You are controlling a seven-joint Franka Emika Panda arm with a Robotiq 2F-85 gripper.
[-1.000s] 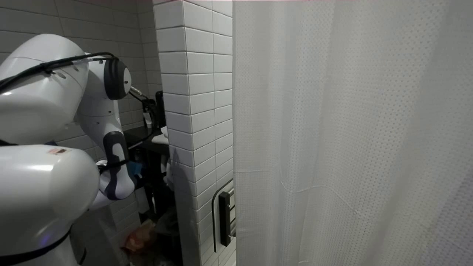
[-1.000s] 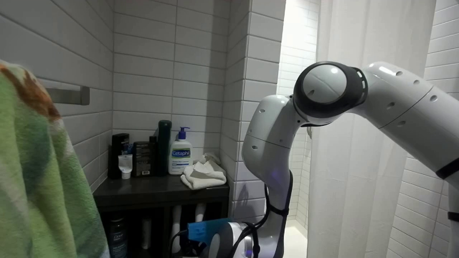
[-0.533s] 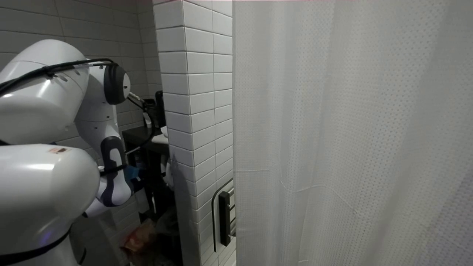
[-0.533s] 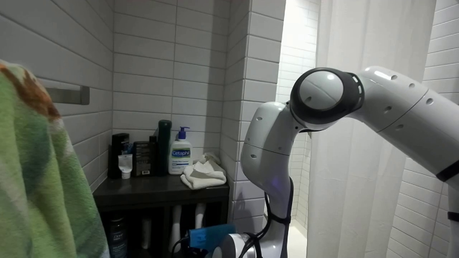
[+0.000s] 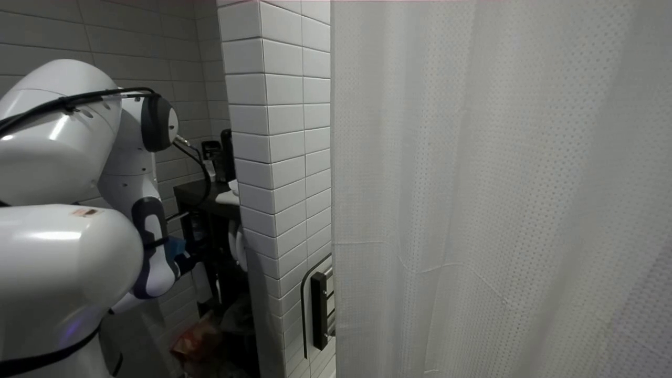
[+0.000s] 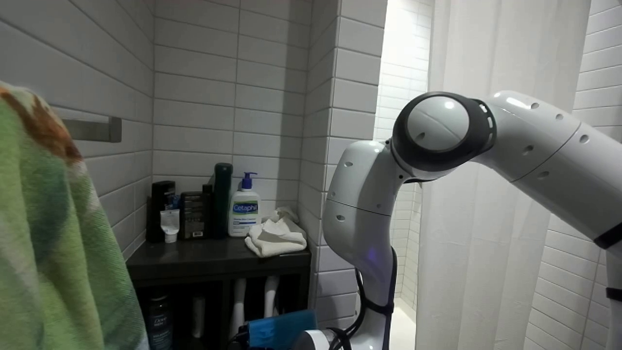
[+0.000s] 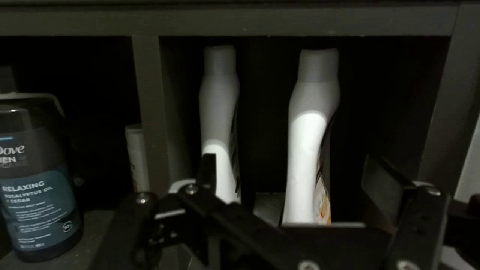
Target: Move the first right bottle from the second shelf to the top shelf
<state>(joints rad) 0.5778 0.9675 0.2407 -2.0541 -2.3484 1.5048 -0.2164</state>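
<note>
Standing beyond the gripper (image 7: 289,168), framed between its widely parted fingers (image 7: 380,187), the right white bottle (image 7: 304,157) occupies a compartment (image 7: 446,93) below the top shelf (image 6: 204,250). The arm (image 6: 359,218) sits lower than one second earlier. Count: two white bottles (image 7: 219,105) below; one pump bottle (image 6: 244,216), one cloth (image 6: 276,239) above.

Vs 1 sec ago, arm (image 6: 362,228) has sunk: in an ext. view its black-ringed joint (image 6: 438,123) is a bit lower, approx. twd 6–7 o'clock, & blue piece (image 6: 282,330) by the arm's end has dropped twd 6 o'clock, baring more of the 3-o'clock-side white bottle (image 6: 270,294) under the top shelf (image 6: 209,253). In an ext. view black cable (image 5: 206,171) has shifted twd 9 o'clock, arm twd 7–8, so top shelf's 9-o'clock front corner & black container (image 5: 211,150) on it show clearer
</note>
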